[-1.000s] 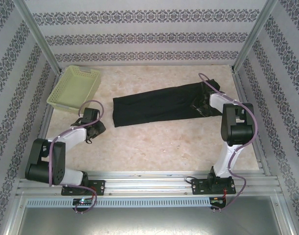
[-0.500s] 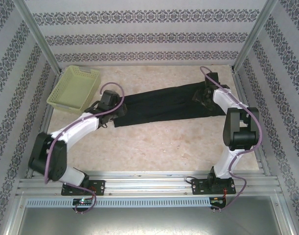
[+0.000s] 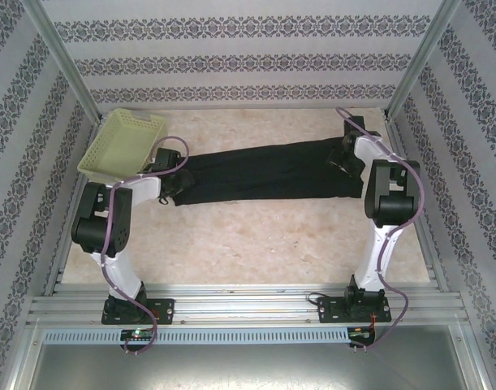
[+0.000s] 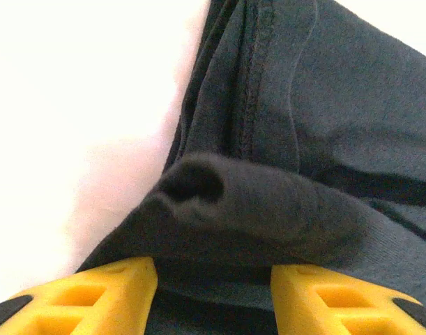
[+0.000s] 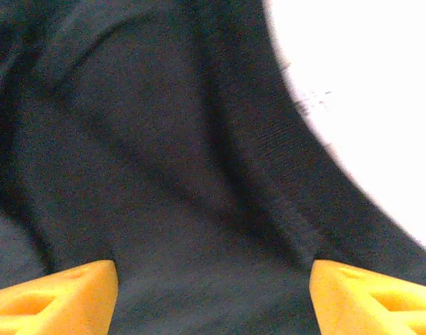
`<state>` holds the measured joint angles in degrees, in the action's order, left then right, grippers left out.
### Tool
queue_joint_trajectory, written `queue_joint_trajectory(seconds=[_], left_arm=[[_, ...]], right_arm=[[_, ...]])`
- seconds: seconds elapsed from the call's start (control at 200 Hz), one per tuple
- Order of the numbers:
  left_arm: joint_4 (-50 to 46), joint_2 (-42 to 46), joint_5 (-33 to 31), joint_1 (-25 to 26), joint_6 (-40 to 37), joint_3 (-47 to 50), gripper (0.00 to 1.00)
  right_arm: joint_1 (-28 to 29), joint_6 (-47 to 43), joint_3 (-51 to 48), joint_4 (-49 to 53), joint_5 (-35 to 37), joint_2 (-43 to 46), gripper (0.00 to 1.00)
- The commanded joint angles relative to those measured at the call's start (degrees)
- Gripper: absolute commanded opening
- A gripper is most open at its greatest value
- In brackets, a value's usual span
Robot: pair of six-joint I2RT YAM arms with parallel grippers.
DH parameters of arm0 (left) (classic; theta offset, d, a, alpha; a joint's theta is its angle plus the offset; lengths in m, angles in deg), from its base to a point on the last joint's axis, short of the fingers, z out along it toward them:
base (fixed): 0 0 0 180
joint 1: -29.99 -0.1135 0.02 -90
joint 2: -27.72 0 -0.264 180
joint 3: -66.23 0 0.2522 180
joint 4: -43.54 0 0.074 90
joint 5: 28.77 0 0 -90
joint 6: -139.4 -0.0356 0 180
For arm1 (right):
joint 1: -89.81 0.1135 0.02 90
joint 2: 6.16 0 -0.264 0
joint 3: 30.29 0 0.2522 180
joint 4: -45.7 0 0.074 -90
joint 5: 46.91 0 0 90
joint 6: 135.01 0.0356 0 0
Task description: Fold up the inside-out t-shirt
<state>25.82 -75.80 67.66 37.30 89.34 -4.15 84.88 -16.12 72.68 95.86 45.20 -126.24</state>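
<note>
My worktop [image 3: 256,244]: pale beige marbled top, matte, evenly lit from above. Back wall [image 3: 248,49], left wall [image 3: 20,146] and right wall [image 3: 475,146] are all white paper with bands of dark floral pattern. Grey metal posts [image 3: 65,65] lean up at both back corners. Near edge: silver slotted rail [image 3: 248,302], then a white perforated strip [image 3: 248,335], then a dull grey metal sheet [image 3: 248,366]. In my wrist views the worktop is blown out white.

You see the black t-shirt [image 3: 264,172] stretched across the far counter [image 3: 256,244], left tool [image 3: 173,185] and right tool [image 3: 342,160] at its ends.
</note>
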Motion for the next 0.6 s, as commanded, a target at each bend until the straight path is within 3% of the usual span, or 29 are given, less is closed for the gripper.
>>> queue_joint_trajectory(seconds=[0.0,0.125,0.405,0.595], left_arm=[[-4.3,0.7,-0.6,-0.5,0.9,3.7,0.50],[-6.3,3.8,0.0,-0.4,-0.8,2.1,0.50],[-8.8,5.0,1.8,1.9,-2.5,-3.2,0.53],[-8.7,1.7,2.3,3.0,-2.5,-4.5,0.55]], right_arm=[[-0.9,-1.5,0.7,1.5,1.7,2.1,0.79],[-0.7,-4.6,-1.2,-0.5,0.3,5.1,0.98],[0.0,-6.2,3.5,0.9,-4.9,0.0,0.98],[1.0,-5.4,10.7,7.1,-1.1,-5.8,0.98]])
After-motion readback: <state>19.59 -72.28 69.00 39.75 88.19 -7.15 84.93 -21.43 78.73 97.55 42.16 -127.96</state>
